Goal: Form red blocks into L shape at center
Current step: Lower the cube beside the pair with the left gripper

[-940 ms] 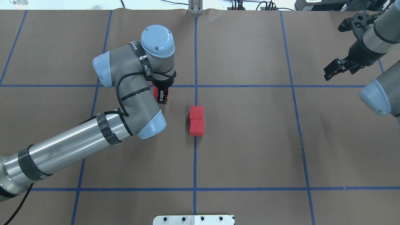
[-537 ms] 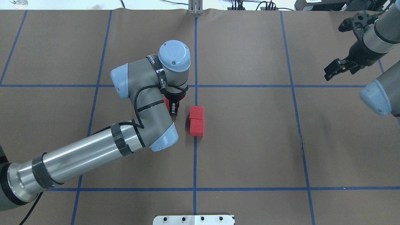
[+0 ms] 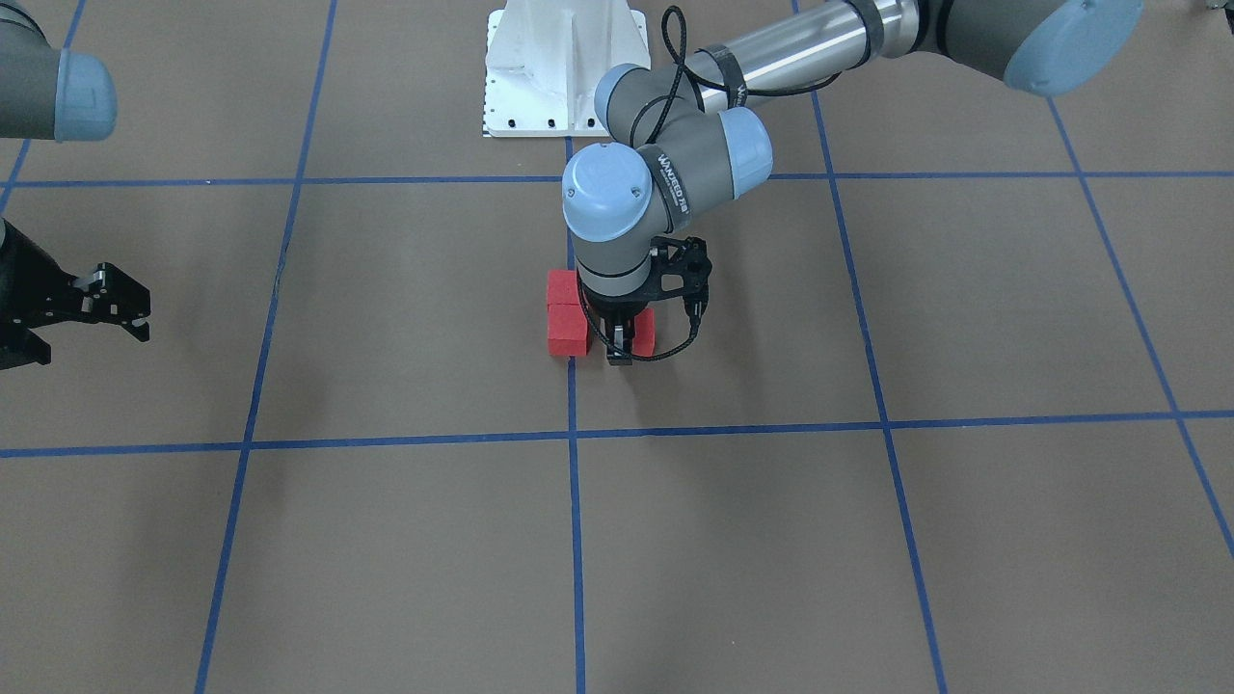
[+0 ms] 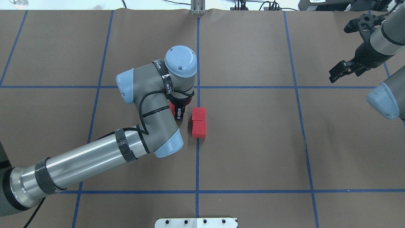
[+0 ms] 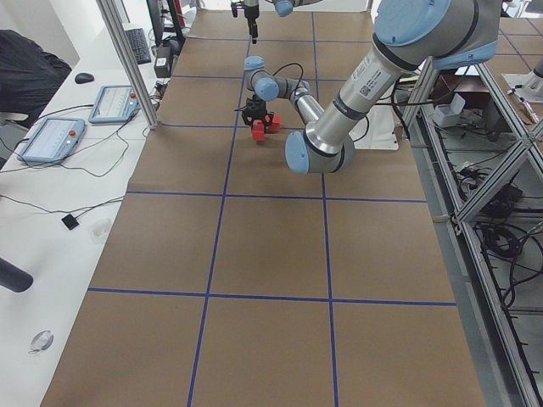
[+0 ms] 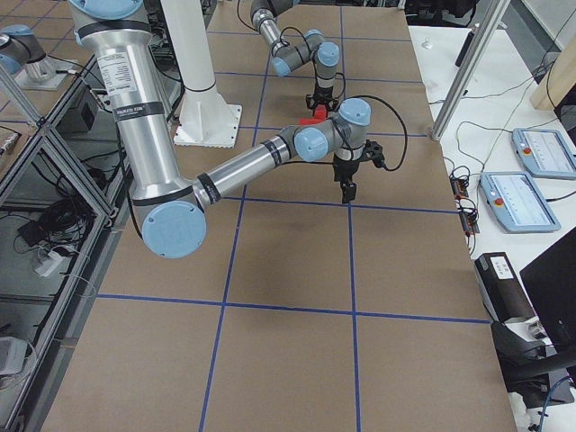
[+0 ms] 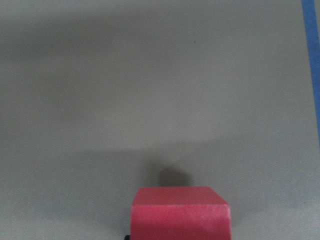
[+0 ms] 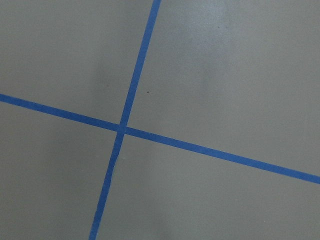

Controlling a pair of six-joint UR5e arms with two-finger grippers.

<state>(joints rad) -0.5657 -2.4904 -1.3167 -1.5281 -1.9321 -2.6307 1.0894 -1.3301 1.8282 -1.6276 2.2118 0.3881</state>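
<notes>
Red blocks (image 4: 199, 126): two of the three lie on the desk (image 4: 253, 142), touching face to face in a short column on the centre grid line (image 4: 197, 164). The left end effector (image 4: 179, 114) is clenched on the third red block (image 3: 644, 331). It holds this block just beside the column, on the robot's left, level with the block farther from the robot. A narrow gap separates the two. In the left wrist view the held block casts a shadow on the desk ahead of it, so it is judged to hang slightly clear of the surface.

Step in hand: placement of the last block, which forms the foot of the L.

Next move calls for:
1. A short sideways travel toward the column until the faces meet, without pushing the column off the line.
2. Descent to the desk, then release.

The right end effector (image 4: 339, 71) hangs well apart at the far right with jaws parted, grasping nothing.
</notes>
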